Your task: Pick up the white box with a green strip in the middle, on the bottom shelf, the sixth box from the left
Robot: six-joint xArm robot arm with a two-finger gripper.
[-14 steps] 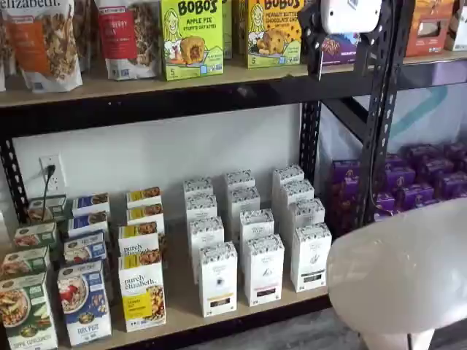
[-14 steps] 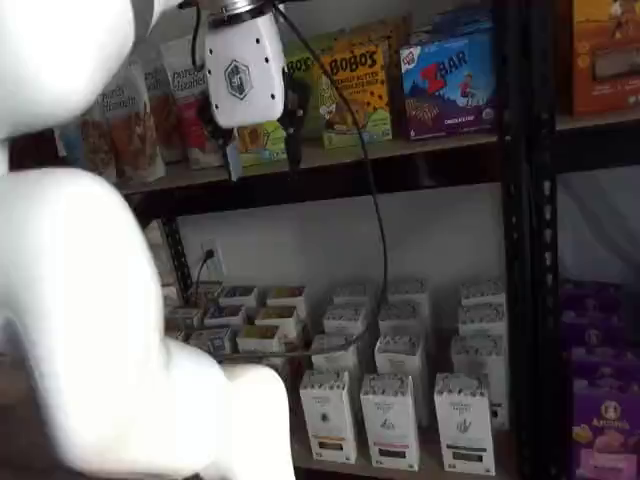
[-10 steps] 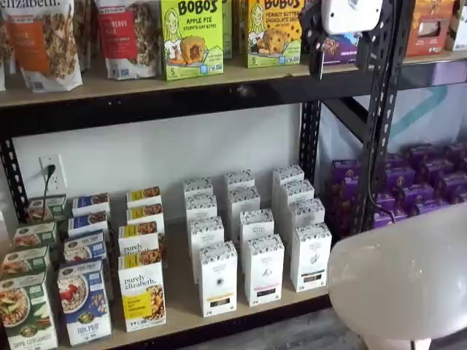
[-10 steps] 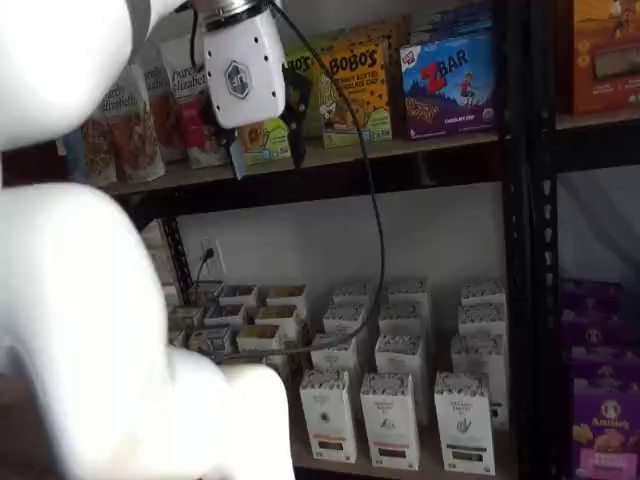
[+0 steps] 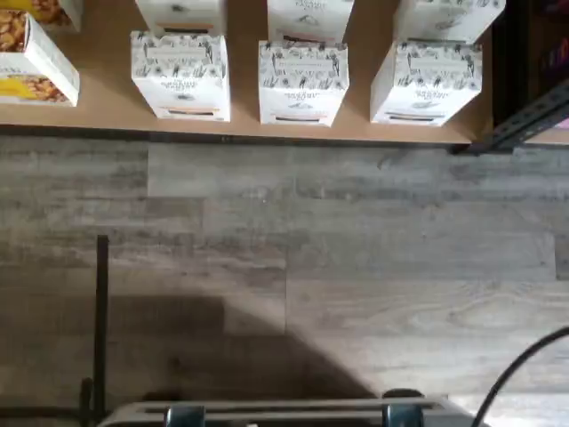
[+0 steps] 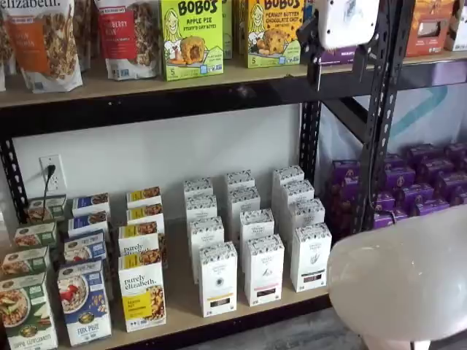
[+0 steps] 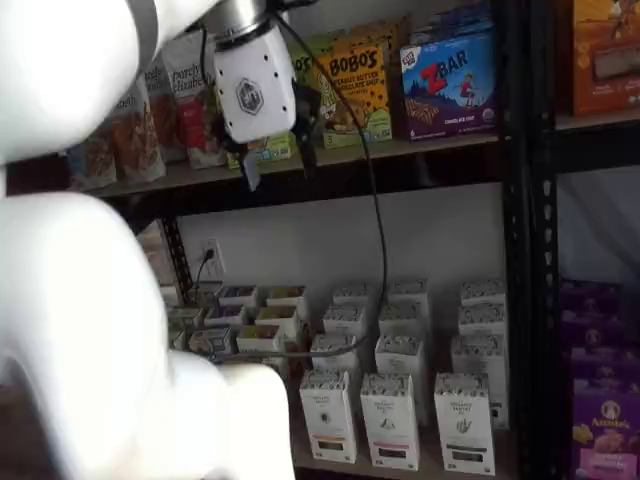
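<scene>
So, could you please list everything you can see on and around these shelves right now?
White box: one, tall white carton with dark strip low down, front of the rightmost white column on the bottom shelf.
Other tall white cartons: several, white with speckled tops, in columns beside it.
Granola boxes: several, white and yellow, further left on that shelf.
Cereal boxes: several, blue and green, at its left end.
Bobo's boxes: several, green and yellow, upper shelf.
Granola bags: a few, upper shelf, left.
Purple boxes: many, in the next bay, right.
Wall socket: one, white, plug in it.
Gripper: white body, black fingers open, up at the upper shelf.
</scene>
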